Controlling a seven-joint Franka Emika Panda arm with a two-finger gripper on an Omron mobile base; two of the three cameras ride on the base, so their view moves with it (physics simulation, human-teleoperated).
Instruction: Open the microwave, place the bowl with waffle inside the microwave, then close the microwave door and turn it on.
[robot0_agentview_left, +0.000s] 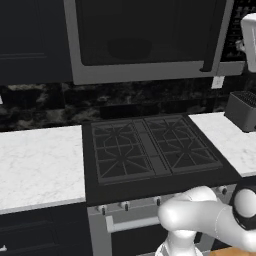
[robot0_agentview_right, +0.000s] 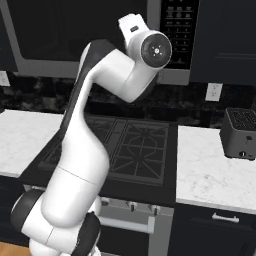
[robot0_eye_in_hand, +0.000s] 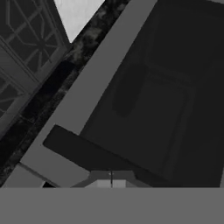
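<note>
Gleaming white marble counters (robot0_agentview_left: 40, 165) flank a black stove (robot0_agentview_left: 150, 150) under the microwave (robot0_agentview_left: 145, 40).

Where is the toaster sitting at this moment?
The toaster stands on the white counter right of the stove, below the wall outlet; in the left base view it shows at the right edge.

light: dim, even, flat render | shadows: faint | glare: none | focus: soft, hand view perhaps blurriest

Microwave (robot0_agentview_left: 145, 40) top cut off by frame; bowl (robot0_agentview_left: 129, 49) dim behind dark glass.
</note>
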